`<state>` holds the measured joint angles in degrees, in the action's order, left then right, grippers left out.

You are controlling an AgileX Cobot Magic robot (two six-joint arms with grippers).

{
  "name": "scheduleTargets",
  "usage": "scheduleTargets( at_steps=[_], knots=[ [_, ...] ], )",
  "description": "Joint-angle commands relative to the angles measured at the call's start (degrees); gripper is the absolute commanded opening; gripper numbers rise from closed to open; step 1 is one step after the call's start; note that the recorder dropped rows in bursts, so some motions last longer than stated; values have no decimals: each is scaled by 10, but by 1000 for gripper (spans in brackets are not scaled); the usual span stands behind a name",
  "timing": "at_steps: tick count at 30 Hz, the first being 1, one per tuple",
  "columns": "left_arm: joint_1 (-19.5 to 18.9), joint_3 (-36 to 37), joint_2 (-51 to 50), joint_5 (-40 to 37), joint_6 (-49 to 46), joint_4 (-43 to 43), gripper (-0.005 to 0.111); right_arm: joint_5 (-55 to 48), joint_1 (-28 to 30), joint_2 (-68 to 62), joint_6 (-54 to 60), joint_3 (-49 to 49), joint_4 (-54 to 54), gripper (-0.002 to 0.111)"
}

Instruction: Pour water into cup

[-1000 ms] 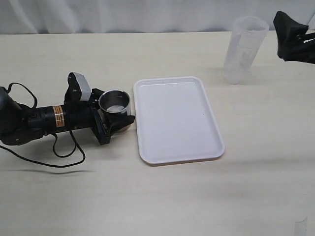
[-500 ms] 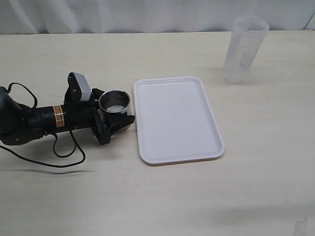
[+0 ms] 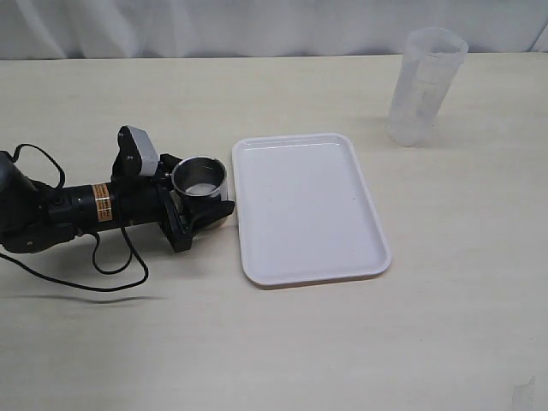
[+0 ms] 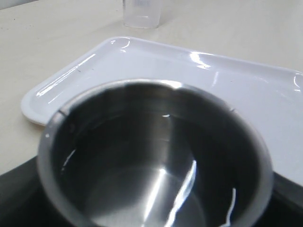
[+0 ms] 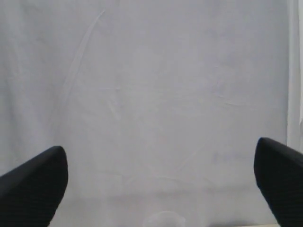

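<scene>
The short steel cup (image 3: 200,178) stands on the table just left of the white tray (image 3: 308,248). My left gripper (image 3: 202,193) lies low along the table and is shut on the cup, one black finger (image 4: 16,201) on each side of its wall. A little clear water (image 4: 156,196) glints at the bottom of its dark inside (image 4: 142,156). My right gripper (image 5: 158,189) does not show in the exterior view. Its wrist view has it open with nothing between the black fingertips (image 5: 35,187), facing a white curtain.
A tall translucent plastic tumbler (image 3: 424,86) stands upright at the back right, beyond the tray's far corner (image 4: 141,13). Its rim (image 5: 163,218) just shows below the right gripper. A black cable (image 3: 111,265) loops on the table beside the left arm.
The right gripper, which was at the top right edge beside the tumbler a second ago, has gone out of the exterior view. The left gripper and cup have not moved.
</scene>
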<state>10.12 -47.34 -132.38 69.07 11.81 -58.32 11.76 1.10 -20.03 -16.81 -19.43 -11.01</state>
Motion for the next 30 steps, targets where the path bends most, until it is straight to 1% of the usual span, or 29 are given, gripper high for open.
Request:
scheduleTargets(
  at_steps=[1,2,6,8,11,14,15,30],
  knots=[
    [2,-3,3,9,-1,5,0,-14,1,30,-13,14,1,93],
    [2,-3,3,9,-1,5,0,-14,1,33,-13,17,1,88],
    [2,-3,3,9,-1,5,0,-14,1,42,-15,35,1,52],
    [2,-3,3,9,-1,5,0,-14,1,42,-15,47,1,35],
    [2,-3,3,9,-1,5,0,-14,1,42,-15,62,-3,19],
    [2,-3,3,9,-1,5,0,-14,1,42,-15,65,-3,7],
    [2,-3,3,9,-1,5,0,-14,1,42,-15,65,-3,4],
    [2,-3,3,9,-1,5,0,-12,1,42,-25,65,0,4]
  ],
)
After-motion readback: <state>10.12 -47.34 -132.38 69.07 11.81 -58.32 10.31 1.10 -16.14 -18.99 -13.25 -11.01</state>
